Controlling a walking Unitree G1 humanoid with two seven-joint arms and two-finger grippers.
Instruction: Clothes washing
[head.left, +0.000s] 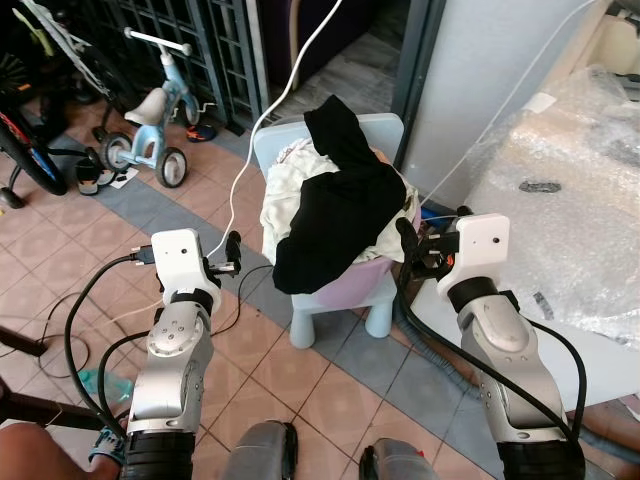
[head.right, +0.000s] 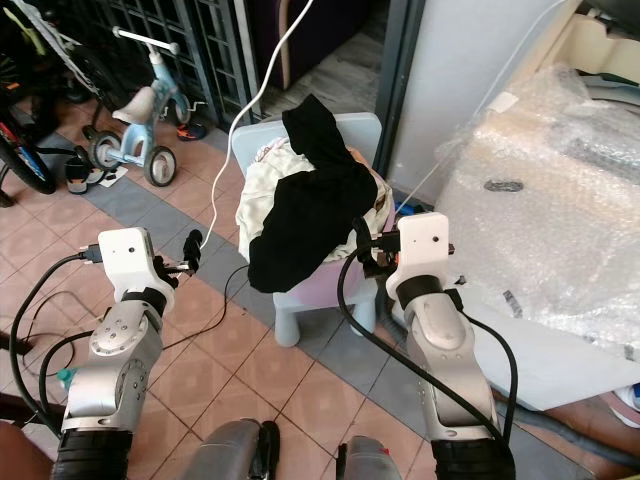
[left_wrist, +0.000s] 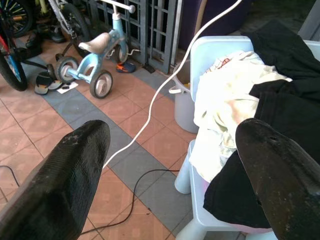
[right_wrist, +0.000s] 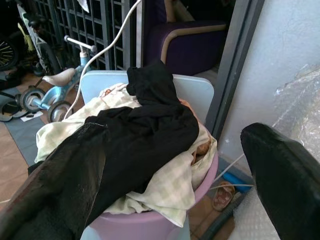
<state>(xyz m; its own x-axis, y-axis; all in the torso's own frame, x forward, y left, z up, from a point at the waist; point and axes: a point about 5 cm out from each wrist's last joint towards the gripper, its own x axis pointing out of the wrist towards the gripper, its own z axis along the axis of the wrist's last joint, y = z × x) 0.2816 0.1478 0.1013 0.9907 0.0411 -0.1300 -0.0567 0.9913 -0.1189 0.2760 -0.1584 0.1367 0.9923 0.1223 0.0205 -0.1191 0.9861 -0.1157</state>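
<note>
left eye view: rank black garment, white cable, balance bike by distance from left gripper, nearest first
From the left gripper:
1. White cable, hanging just above and beside the fingertips.
2. Black garment, to the gripper's right, draped over the laundry pile on the blue chair.
3. Balance bike, farthest, ahead and to the left by the metal gate.

No text, label or number can be read anywhere.
</note>
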